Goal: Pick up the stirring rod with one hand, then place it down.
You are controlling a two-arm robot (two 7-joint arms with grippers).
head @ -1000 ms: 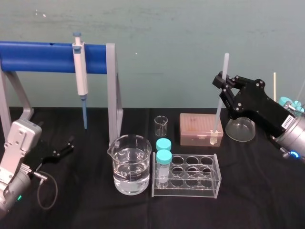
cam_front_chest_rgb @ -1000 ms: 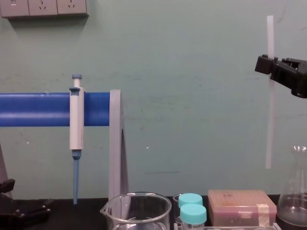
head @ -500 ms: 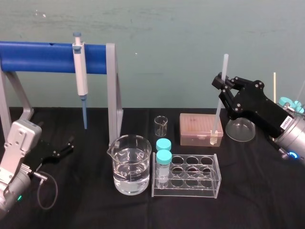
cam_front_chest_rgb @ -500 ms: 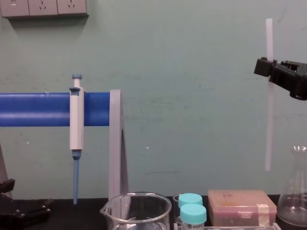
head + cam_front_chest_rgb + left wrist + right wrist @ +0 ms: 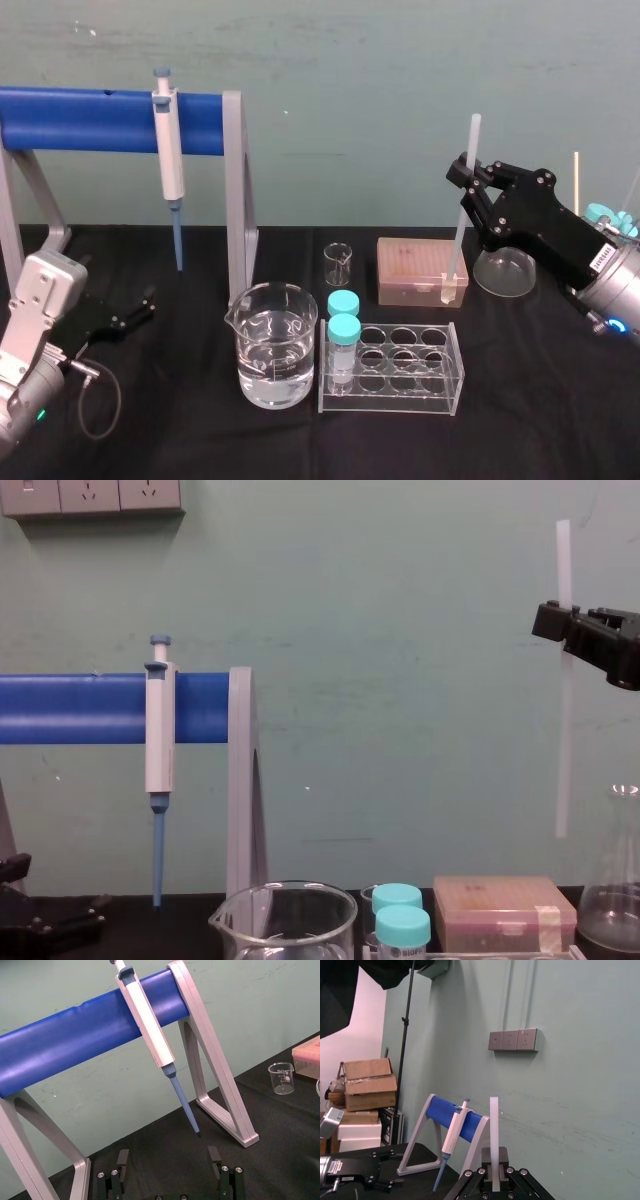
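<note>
Now, stirring rod (image 5: 460, 225): upright, pinched near its upper end by right gripper (image 5: 466, 172), most of it hanging below the jaws.
Chest view: rod's lower end in air, above tip box (image 5: 500, 910).
Left gripper (image 5: 169, 1160): parked low, fingers (image 5: 122, 1160) spread.

Head looks down, chest seemingly level; both share pipette (image 5: 172, 165).

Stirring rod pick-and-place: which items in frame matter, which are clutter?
In the job:
- stirring rod, upright, off the table
- right gripper, shut on it

Lying about:
- left gripper, parked open at far left
- pipette hanging on blue stand
- water beaker, small beaker
- vial rack with teal-capped vials
- pink box, flask
</note>
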